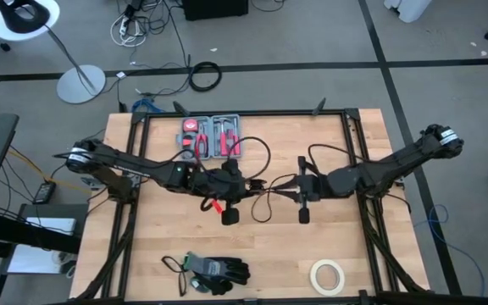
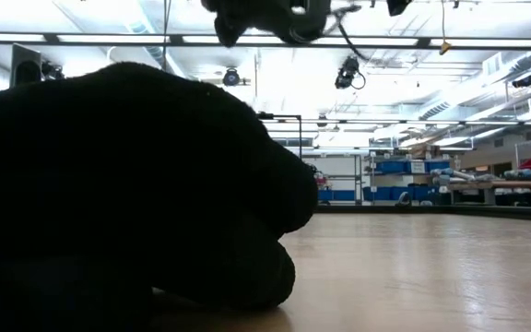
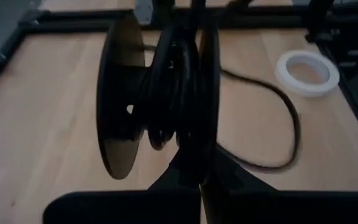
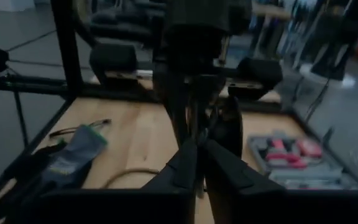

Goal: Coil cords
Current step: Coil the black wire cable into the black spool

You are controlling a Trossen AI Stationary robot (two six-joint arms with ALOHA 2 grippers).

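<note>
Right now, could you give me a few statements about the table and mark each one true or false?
1. The tape roll lies at the table's near right. True.
2. The gloves sit on the tool case. False: they lie apart, at opposite edges of the table.
3. The left gripper holds a spool wound with black cord. True.
4. The cord's tail is fully wound in. False: it loops over the table.
5. The right gripper is parked at the table's right edge. False: mid-table, facing the left.

Black cord (image 3: 291,124), white tape ring (image 3: 307,71)
</note>
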